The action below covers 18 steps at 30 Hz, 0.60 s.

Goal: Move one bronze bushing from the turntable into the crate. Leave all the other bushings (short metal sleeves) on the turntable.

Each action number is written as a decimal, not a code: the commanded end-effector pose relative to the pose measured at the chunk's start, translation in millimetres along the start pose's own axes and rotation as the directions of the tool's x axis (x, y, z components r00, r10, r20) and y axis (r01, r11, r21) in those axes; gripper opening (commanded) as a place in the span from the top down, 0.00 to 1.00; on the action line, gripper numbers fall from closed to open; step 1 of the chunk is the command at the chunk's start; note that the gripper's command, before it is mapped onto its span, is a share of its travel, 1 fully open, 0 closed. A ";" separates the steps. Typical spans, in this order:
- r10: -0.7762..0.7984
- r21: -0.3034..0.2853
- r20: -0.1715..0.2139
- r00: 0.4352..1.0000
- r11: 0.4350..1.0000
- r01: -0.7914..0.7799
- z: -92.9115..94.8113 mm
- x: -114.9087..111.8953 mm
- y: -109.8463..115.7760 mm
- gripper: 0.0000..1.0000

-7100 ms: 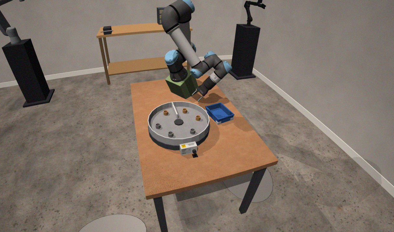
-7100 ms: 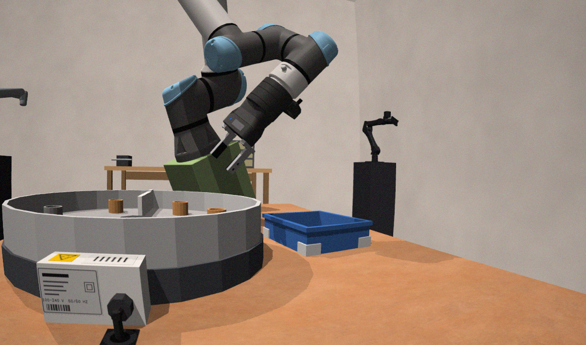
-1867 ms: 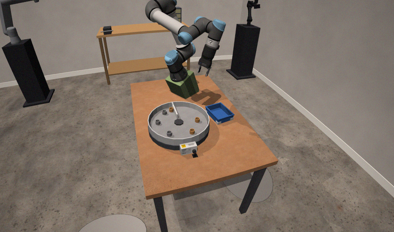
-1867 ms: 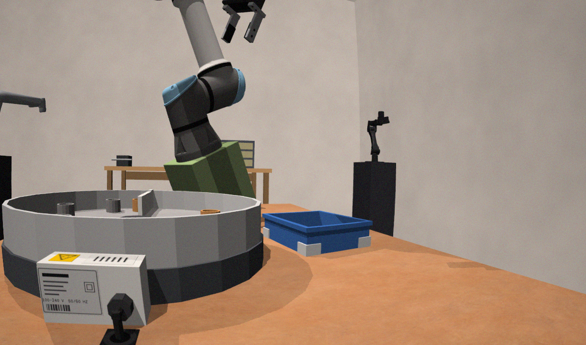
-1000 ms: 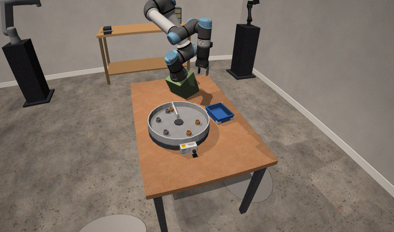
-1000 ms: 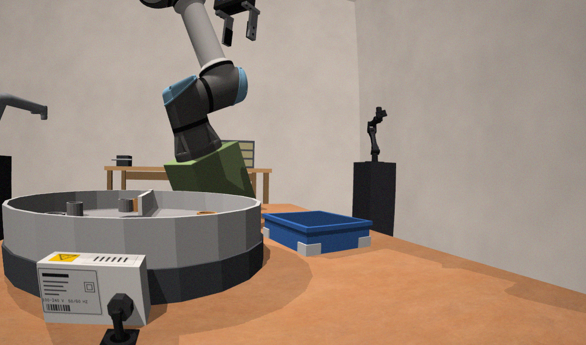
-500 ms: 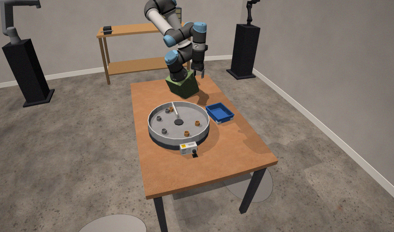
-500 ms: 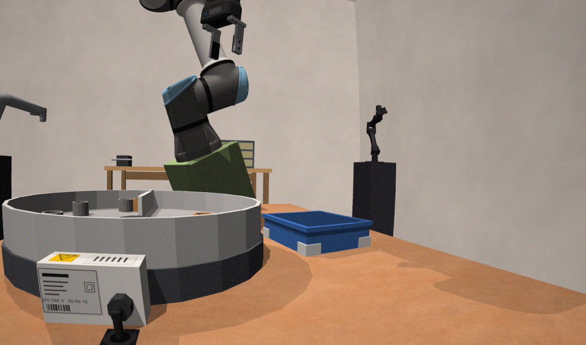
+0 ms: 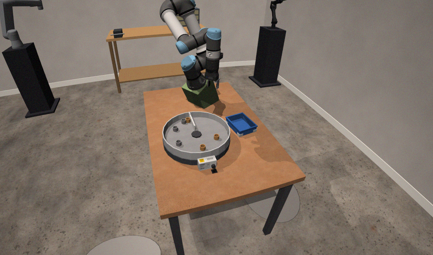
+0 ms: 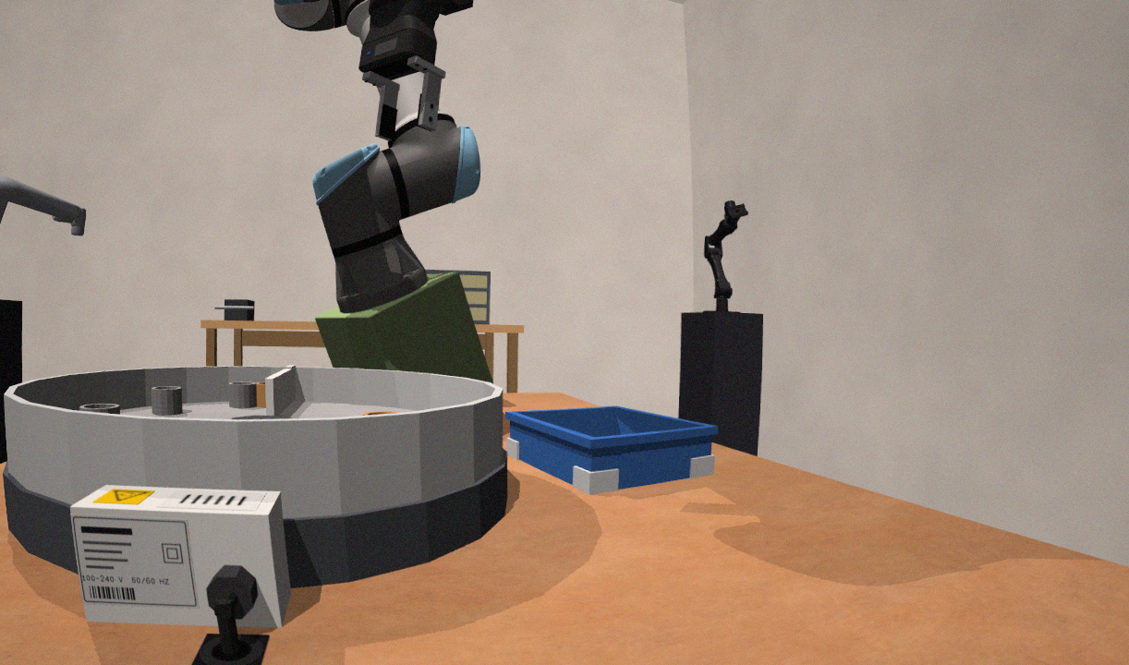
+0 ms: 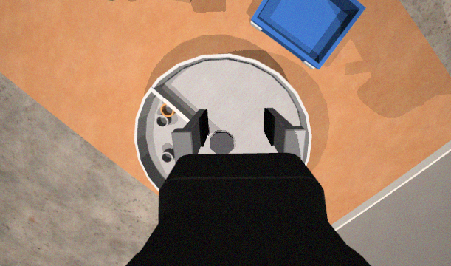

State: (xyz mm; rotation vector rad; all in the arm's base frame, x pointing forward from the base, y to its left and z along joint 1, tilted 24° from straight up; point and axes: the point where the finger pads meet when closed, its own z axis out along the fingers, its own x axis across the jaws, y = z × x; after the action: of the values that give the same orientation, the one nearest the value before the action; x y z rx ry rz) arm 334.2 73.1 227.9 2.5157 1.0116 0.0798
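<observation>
- The table carries everything in reach.
- The turntable has a raised wall, so the fingers must come in from above; if it turns, the pick needs timing.
- The crate sits just beside it, low-sided; a lift over both rims should do.
- The white box stands outside the wall, unlikely to hinder.
- The gripper hangs high, fingers wide apart with nothing between.
- The divider crowds one bronze bushing, with a grey bushing close by: a poor pick.
- The right bronze bushing and near bronze bushing stand upright on the turntable, with more finger room. Likely stiff, small but dense, and smooth: grip squarely across the outer sides, low enough not to slip or tip.
</observation>
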 end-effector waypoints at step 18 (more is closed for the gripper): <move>0.000 0.001 -0.002 1.000 1.000 0.000 43.7 -55.3 8.9 0.00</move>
State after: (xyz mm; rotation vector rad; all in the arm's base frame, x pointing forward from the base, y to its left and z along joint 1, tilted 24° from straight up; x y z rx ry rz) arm 314.4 29.9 204.7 2.5177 1.0000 0.0693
